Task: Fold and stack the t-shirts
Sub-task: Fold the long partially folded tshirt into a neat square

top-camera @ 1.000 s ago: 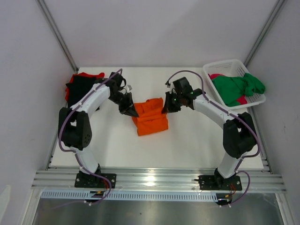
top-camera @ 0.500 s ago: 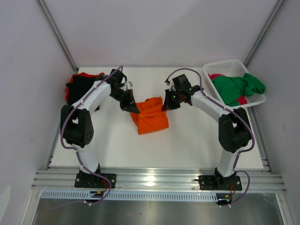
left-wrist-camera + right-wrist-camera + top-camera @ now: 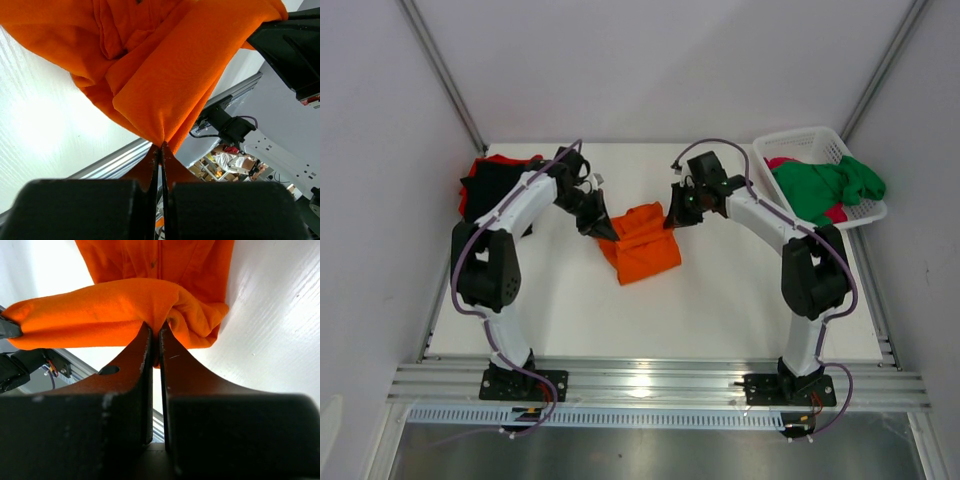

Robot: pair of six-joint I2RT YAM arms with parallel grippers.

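A bright orange t-shirt, part folded, lies mid-table with a fold across its middle lifted between both arms. My left gripper is shut on the left end of this fold; the wrist view shows the cloth pinched at my left gripper's tips. At the right end of the fold my right gripper is shut on the orange cloth, which bunches at its tips. A black t-shirt lies over a red one at the far left. Green and magenta-pink t-shirts sit in the basket.
The white lattice basket stands at the far right corner of the white table. An aluminium rail runs along the near edge by the arm bases. Walls close in on the left, right and back.
Both grippers have carried the orange t-shirt's middle fold a little farther from the bases. The shirt has shifted and turned with them. Both stay shut.
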